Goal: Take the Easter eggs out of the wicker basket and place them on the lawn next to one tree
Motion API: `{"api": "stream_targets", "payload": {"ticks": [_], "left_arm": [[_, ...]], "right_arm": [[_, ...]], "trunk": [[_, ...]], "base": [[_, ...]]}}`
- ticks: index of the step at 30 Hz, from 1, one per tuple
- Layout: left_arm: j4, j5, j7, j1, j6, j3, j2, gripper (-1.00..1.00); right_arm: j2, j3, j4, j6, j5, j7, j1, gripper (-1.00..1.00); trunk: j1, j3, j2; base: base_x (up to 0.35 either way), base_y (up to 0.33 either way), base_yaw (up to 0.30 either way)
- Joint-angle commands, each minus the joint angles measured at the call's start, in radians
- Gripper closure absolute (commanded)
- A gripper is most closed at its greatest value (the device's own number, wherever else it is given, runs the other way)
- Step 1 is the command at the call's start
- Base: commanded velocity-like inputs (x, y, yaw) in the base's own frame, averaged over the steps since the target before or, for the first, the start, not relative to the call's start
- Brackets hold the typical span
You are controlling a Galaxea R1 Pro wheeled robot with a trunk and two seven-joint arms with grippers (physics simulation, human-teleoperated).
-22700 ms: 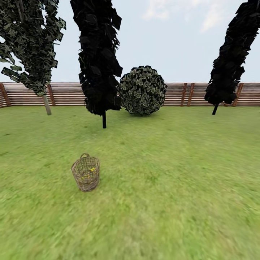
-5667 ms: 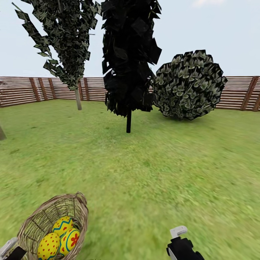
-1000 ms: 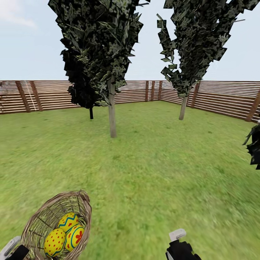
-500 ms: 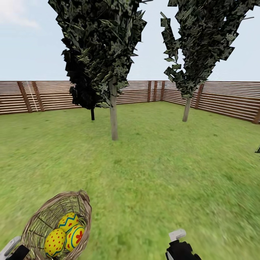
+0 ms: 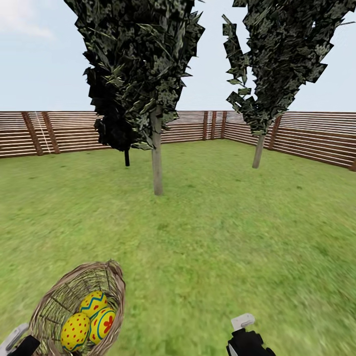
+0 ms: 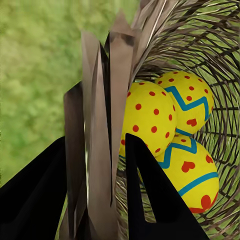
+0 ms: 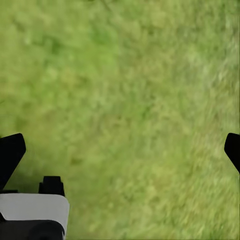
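At the lower left of the head view, the wicker basket [image 5: 79,306] hangs tilted above the lawn [image 5: 222,237], its open mouth turned up toward the camera. The three Easter eggs [image 5: 89,319] lie bunched together inside it: a red-dotted one, one with a blue zigzag, and one bearing a red flower mark. The left gripper [image 6: 95,170] clamps the basket's rim; in the left wrist view one dark finger [image 6: 155,195] sits inside the weave, touching the eggs' side of the wall, and the other finger sits outside it, with the brown rim strips pinched between them. Only a pale edge of that arm shows at the head view's bottom left corner.

At the lower middle right of the head view, the right gripper [image 5: 245,336] hovers over bare grass, holding nothing. In the right wrist view its two dark fingertips [image 7: 11,152] stand far apart at opposite sides of the frame, with green turf between them.

Farther off, left of centre, the tree [image 5: 157,158] rises on a pale grey-brown trunk under a mottled grey-green canopy. Just behind it to the left stands a darker tree on a thin black trunk [image 5: 127,158]. A second pale-trunked tree [image 5: 258,151] stands to the right, nearer the fence. A brown slatted wooden fence [image 5: 64,131] rings the garden beneath a pale, lightly clouded sky.
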Motion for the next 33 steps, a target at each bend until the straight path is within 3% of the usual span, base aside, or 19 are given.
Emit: {"api": "stream_targets", "payload": {"ticks": [1,33], "left_arm": [[-0.001,0.012,-0.004,-0.001,0.005,0.01,0.0,1.0],[-0.001,0.008,-0.004,-0.001,0.005,0.009,-0.002,1.0]], "right_arm": [[0.0,0.004,-0.001,0.009,0.007,-0.002,-0.001,-1.0],[0.001,0.005,0.0,0.009,0.006,-0.001,-0.001,-1.0]], "trunk": [[-0.003,0.002,0.006],[-0.126,0.102,0.23]], "base": [[0.099,0.318,0.0],[0.263,0.226,0.0]]}}
